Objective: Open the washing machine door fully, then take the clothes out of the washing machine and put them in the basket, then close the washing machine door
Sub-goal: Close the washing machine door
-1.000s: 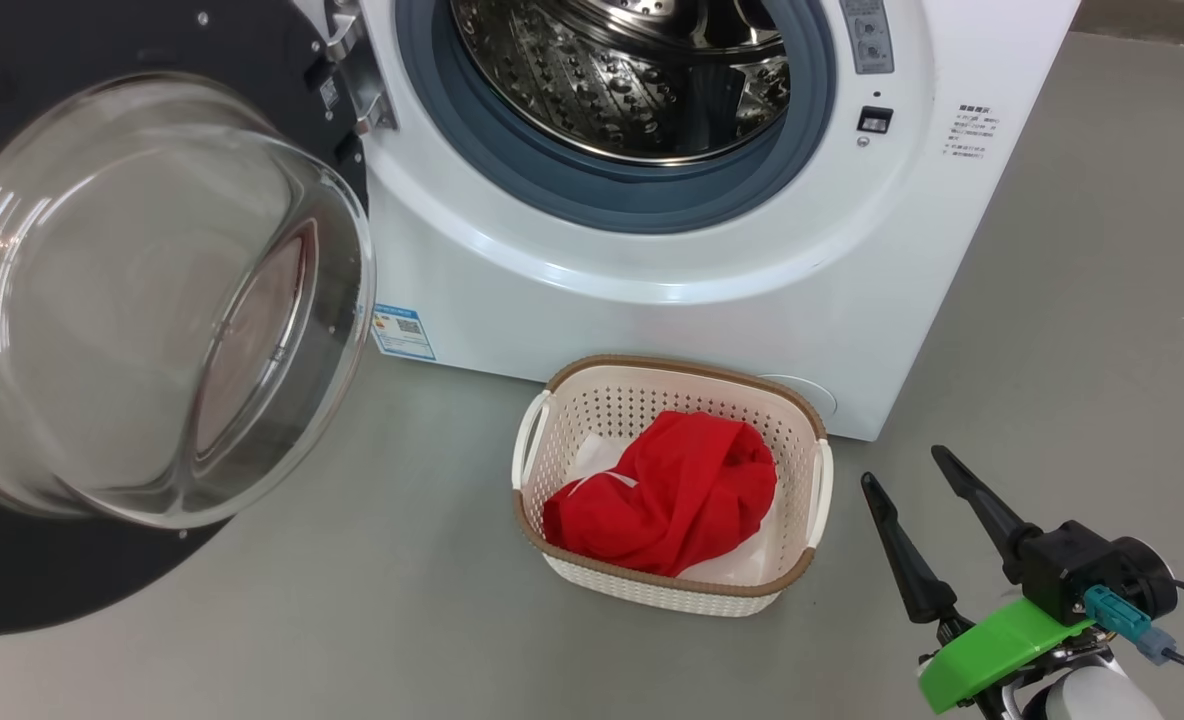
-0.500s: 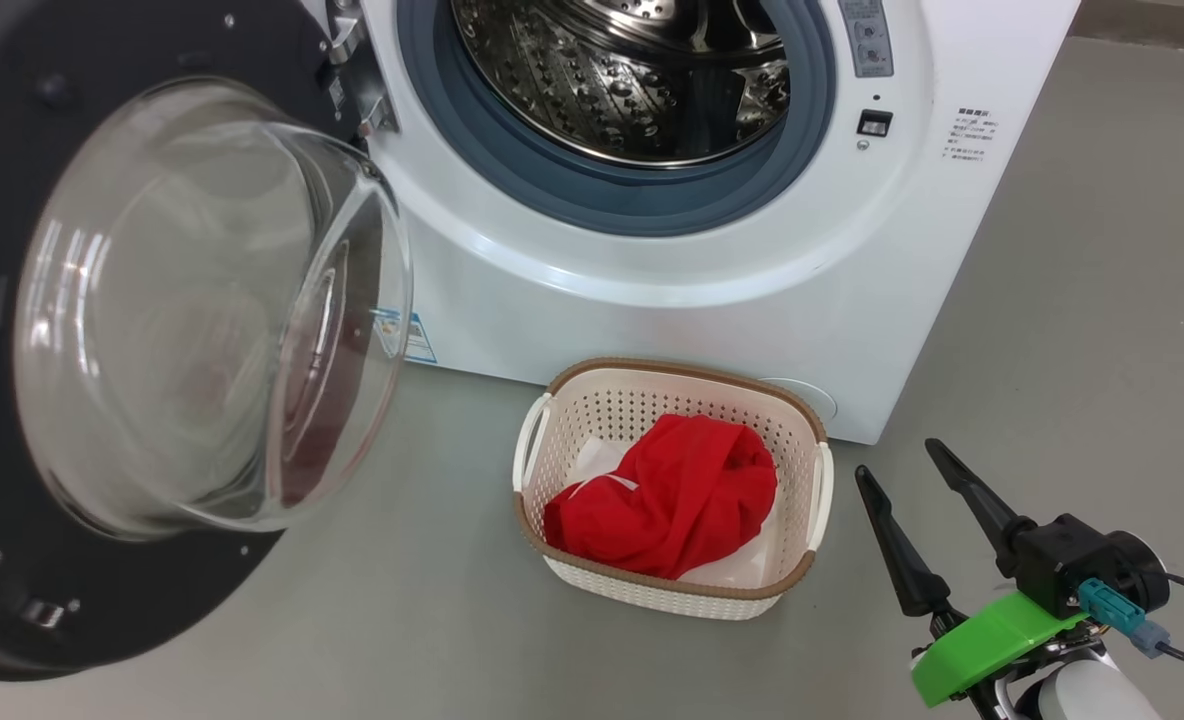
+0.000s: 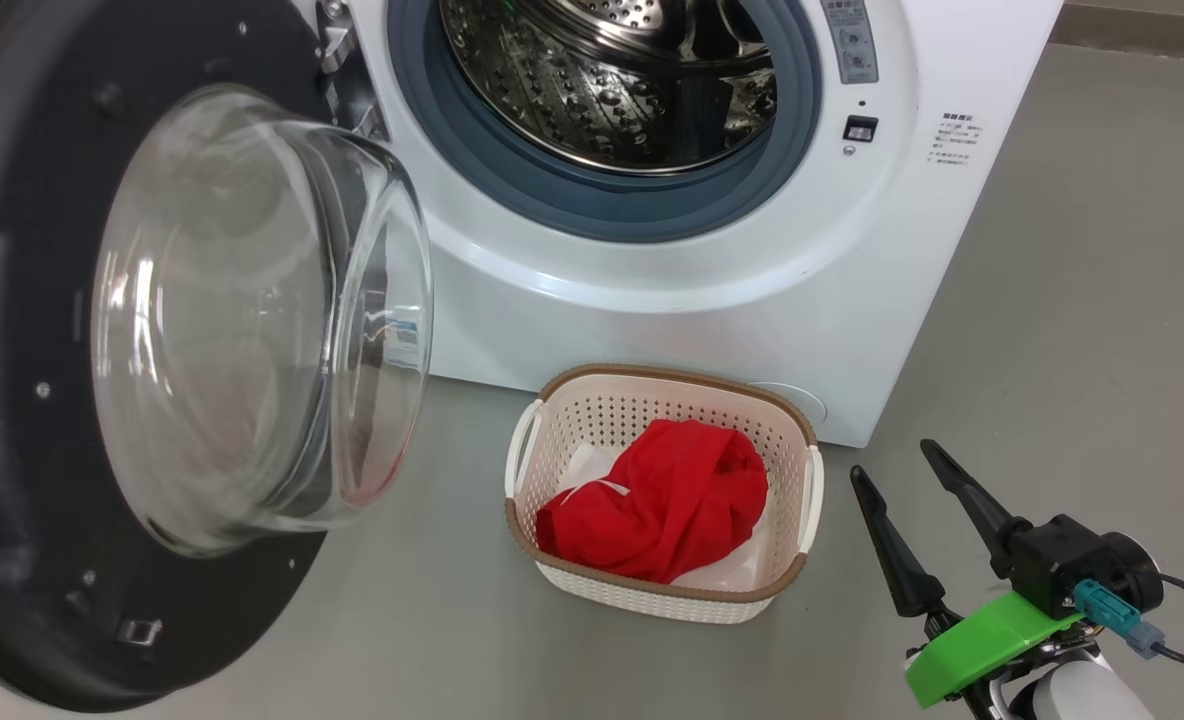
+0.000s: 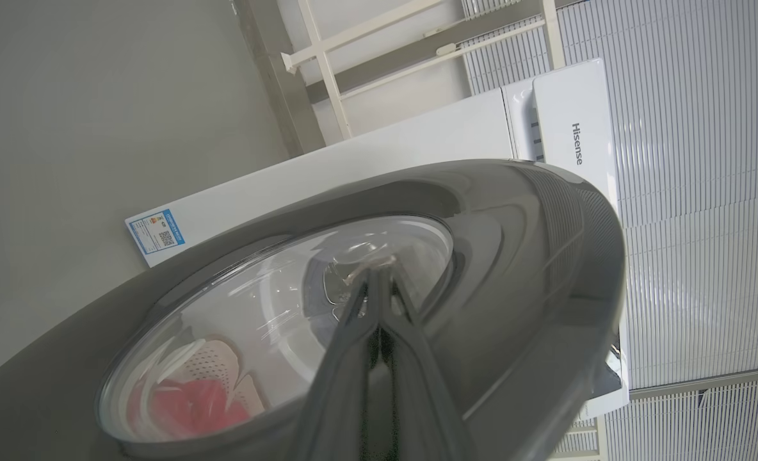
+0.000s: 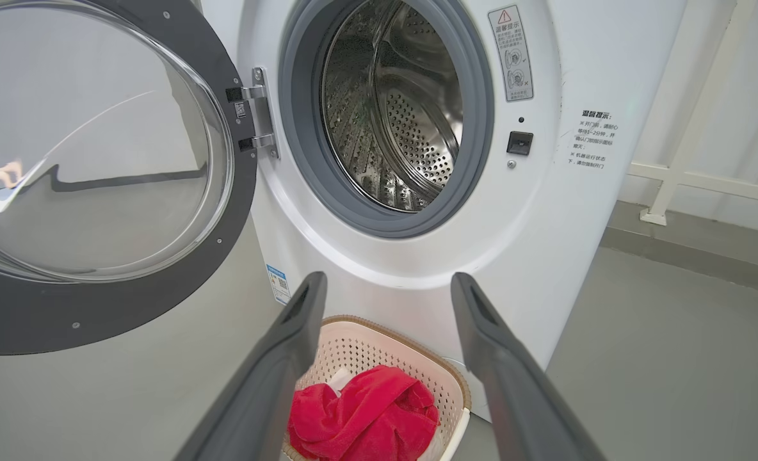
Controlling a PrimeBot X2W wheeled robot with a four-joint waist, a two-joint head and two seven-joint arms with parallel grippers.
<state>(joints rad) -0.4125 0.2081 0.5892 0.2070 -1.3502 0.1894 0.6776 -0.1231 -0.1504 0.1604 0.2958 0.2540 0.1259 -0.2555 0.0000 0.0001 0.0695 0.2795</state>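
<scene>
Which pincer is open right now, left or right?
The right pincer, its fingers spread wide, right of the basket. The left pincer is shut, fingers pressed together at the outer face of the door.

Bright even light, soft shadows, glare streaks on the washing machine door (image 3: 242, 310)

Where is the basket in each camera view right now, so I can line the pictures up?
Head view: basket at lower centre, on the floor in front of the washing machine.
Left wrist view: basket at lower left, seen through the door glass.
Right wrist view: basket at bottom centre, between the two fingers.
Shared landmark: the red clothes lying in it.
</scene>
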